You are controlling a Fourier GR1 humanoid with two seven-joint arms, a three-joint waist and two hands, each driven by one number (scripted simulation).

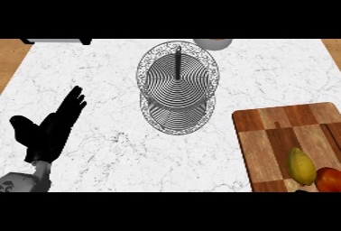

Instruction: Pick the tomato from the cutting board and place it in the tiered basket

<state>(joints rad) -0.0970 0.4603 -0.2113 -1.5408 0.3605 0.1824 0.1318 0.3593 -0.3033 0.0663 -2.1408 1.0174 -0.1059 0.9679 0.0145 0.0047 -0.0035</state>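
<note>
Tomato (pixel 329 179) shows as a red-orange round shape, cut off by the view's right edge, lying on the cutting board (pixel 279 131) at the lower right. Going left to right: one left hand (pixel 50 128) rests at the left over the marble counter (pixel 100 72), fingers straight and spread, holding nothing. One tiered basket (pixel 177 85) of wire rings stands mid-counter (two tiers, the upper offset above the lower). One checkered wooden board follows, carrying one yellow-green fruit (pixel 301 166) just beside the single tomato, perhaps touching it. One pale bowl (pixel 214 43) peeks in at the top.
</note>
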